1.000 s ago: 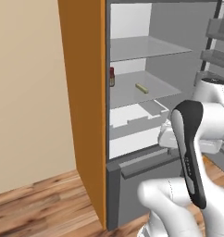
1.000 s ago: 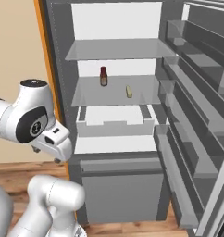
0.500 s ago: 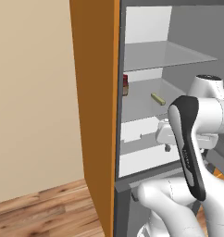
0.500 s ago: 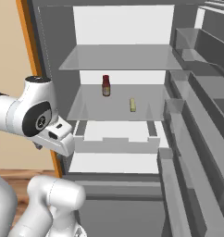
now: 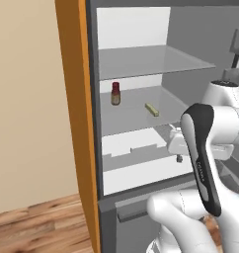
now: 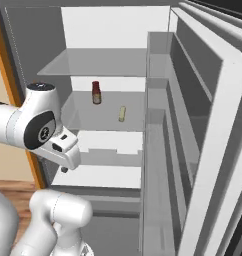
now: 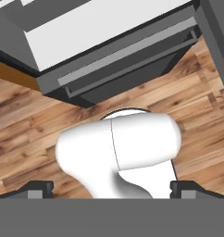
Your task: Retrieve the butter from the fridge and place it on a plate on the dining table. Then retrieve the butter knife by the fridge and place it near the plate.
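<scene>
**Fridge open, butter on its middle shelf**

The fridge (image 6: 203, 150) stands open. On its middle glass shelf lies the butter (image 6: 122, 113), with a brown bottle (image 6: 96, 92) near it, further back. The gripper (image 7: 111, 187) points floorward, jaws spread wide, empty.

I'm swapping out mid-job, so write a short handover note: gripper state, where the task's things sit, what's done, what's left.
Gripper: open, empty, pointing down at the wood floor.
Tall grey steel fridge: door open.
Small pale-yellow butter stick: on the middle glass shelf, right of the small brown red-capped bottle.
Done: fridge opened.
Left: grasp the butter, plate it on the dining table, then fetch the butter knife and lay it near the plate.
</scene>
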### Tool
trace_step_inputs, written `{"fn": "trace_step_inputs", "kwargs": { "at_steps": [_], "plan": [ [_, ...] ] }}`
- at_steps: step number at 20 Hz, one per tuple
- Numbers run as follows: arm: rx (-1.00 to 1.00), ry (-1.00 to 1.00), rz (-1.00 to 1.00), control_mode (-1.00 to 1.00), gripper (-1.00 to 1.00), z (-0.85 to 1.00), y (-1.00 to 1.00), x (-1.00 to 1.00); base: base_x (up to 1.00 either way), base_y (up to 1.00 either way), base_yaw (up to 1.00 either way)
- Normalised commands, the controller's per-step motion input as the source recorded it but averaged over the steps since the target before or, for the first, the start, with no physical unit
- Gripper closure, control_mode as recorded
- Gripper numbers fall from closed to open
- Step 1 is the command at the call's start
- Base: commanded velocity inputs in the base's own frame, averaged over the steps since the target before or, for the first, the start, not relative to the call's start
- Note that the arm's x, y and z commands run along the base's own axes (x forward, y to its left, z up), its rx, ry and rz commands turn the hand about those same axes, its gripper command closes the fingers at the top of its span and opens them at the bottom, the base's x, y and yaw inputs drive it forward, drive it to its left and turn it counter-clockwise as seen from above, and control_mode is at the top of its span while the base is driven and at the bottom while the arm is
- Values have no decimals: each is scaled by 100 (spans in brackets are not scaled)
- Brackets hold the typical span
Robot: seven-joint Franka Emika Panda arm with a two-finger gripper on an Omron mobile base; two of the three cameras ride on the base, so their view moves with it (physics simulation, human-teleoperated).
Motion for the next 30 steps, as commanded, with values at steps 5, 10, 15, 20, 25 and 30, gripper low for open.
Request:
{"fn": "trace_step_inputs", "kwargs": {
  "at_steps": [5, 10, 15, 20, 25, 30],
  "plan": [
    [0, 0, 0, 100, -100, 0, 0, 0, 33, -14, -3],
    [0, 0, 0, 100, -100, 0, 0, 0, 59, 0, -1],
    [0, 0, 0, 100, -100, 0, 0, 0, 59, 0, 0],
    [0, 0, 0, 100, -100, 0, 0, 0, 39, 0, 0],
    [0, 0, 0, -100, -100, 0, -3, 15, 16, 0, 0],
    [-1, -5, 0, -100, -100, 0, -33, 32, 0, 0, 0]
  ]
}}
